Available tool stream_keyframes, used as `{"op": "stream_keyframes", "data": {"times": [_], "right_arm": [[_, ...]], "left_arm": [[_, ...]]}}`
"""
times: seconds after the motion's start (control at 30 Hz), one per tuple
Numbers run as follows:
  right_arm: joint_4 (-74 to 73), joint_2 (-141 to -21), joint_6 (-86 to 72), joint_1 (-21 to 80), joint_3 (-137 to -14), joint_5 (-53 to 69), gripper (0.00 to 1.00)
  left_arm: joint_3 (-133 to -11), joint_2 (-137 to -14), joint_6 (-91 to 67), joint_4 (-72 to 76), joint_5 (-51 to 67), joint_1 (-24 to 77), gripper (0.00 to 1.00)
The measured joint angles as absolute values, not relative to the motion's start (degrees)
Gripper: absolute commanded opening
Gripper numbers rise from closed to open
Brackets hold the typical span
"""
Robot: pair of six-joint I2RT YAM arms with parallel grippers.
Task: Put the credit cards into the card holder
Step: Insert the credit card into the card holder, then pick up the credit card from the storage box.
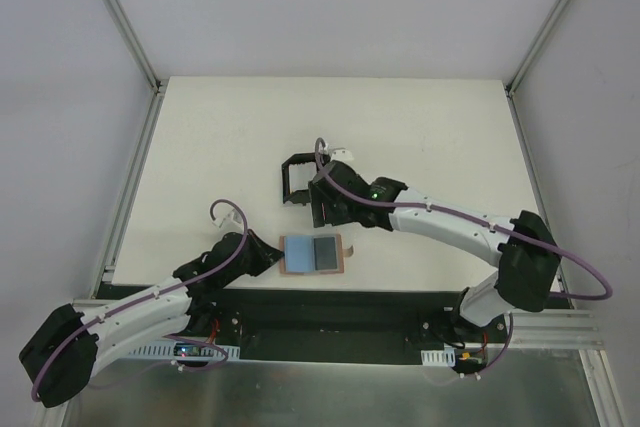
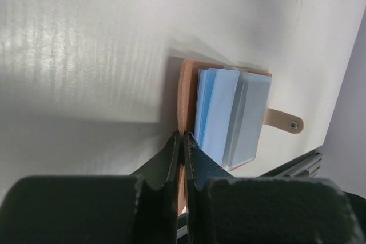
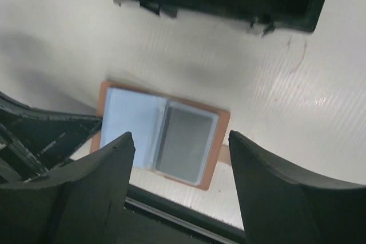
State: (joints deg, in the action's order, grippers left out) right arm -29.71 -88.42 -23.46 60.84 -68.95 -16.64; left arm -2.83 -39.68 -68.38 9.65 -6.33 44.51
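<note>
1. Card holder (image 2: pixel 186 92) lies open on the bench (image 1: pixel 400 127) near the arm bases, long axis left-right, snap tab (image 2: pixel 284 122) pointing right.
2. Light blue card (image 1: pixel 297 251) on left half, grey card (image 1: pixel 325 252) on right.
3. Left gripper (image 2: pixel 183 141): jaws pinched on the card holder's left edge.
4. Right gripper (image 3: pixel 178 141): above it, jaws wide apart, empty.

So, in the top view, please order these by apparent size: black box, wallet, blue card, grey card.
1. The black box, by a little, though partly hidden.
2. The wallet.
3. The blue card.
4. The grey card.
</note>
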Motion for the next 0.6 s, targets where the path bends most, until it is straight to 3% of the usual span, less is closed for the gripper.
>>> {"op": "stream_keyframes", "data": {"times": [0.33,0.6], "right_arm": [[-24.25,-98.96,-19.20,47.09,-80.27,-3.31,0.71],[-24.95,-106.78,-17.63,44.10,-88.68,0.99,0.72]], "left_arm": [[-2.83,-41.67,-69.95,9.61,-8.16,44.51,0.00],[-2.83,-42.06,-69.87,9.82,-8.16,44.51,0.00]]}}
